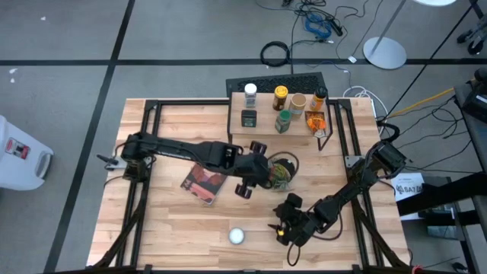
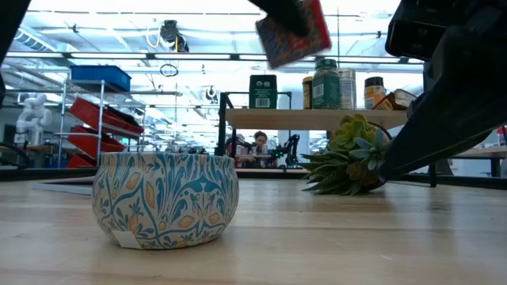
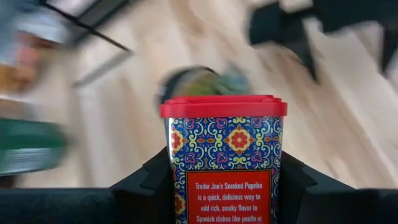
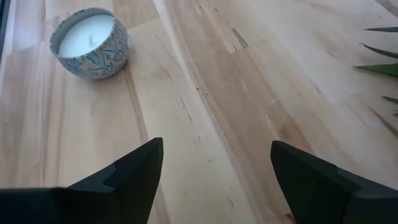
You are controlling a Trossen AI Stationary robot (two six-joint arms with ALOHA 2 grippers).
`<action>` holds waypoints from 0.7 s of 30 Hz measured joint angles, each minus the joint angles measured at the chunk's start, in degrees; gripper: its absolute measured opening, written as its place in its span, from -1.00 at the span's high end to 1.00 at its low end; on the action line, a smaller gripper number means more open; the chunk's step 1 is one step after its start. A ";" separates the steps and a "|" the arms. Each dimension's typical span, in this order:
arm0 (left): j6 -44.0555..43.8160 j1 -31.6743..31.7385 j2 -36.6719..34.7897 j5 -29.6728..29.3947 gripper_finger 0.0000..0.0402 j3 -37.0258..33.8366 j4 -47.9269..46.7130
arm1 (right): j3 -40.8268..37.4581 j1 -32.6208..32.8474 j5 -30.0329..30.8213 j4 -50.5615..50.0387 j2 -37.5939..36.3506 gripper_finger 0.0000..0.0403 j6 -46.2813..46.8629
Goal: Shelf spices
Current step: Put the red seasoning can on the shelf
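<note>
Item in transit: red-lidded paprika tin (image 3: 222,163), grasped in the left gripper (image 1: 253,169) jaws above the tabletop (image 1: 175,228) near the potted plant (image 1: 283,171); right gripper (image 4: 214,171) released, idle; next, carry to shelf (image 1: 262,128) among the shelved spices (image 1: 283,120) and set upright.

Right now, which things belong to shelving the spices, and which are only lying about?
Job: shelf; spice jars on it; paprika tin held by left end effector.
Lying about: candle; plant; book.
</note>
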 joint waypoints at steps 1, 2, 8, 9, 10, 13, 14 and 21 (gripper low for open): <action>-0.01 0.17 -0.48 -1.21 0.15 0.00 1.16 | 0.00 0.16 0.16 -0.01 0.00 -0.42 0.00; -0.06 0.30 -1.24 -2.39 0.15 0.00 2.22 | 0.00 0.35 0.45 0.04 0.00 -0.42 0.01; -1.95 1.52 -3.51 -8.30 0.15 -0.01 8.38 | 0.00 1.35 1.33 -0.31 0.00 -0.42 0.96; -2.47 1.76 -3.71 -8.61 0.15 0.00 9.32 | 0.00 1.52 1.57 -0.35 0.00 -0.42 1.05; -2.86 2.10 -3.78 -8.72 0.15 0.00 10.23 | 0.00 1.69 1.74 -0.35 0.00 -0.42 1.14; -4.52 2.82 -3.84 -8.82 0.15 0.00 13.08 | 0.00 2.26 3.33 -0.30 0.00 -0.42 1.53; -5.29 3.13 -3.84 -8.74 0.15 -0.02 13.76 | 0.00 2.47 3.91 -0.32 0.00 -0.42 1.58; -10.06 4.29 -3.84 -2.25 0.15 -0.09 18.01 | -0.02 5.46 17.57 -0.40 -3.35 -0.42 -0.28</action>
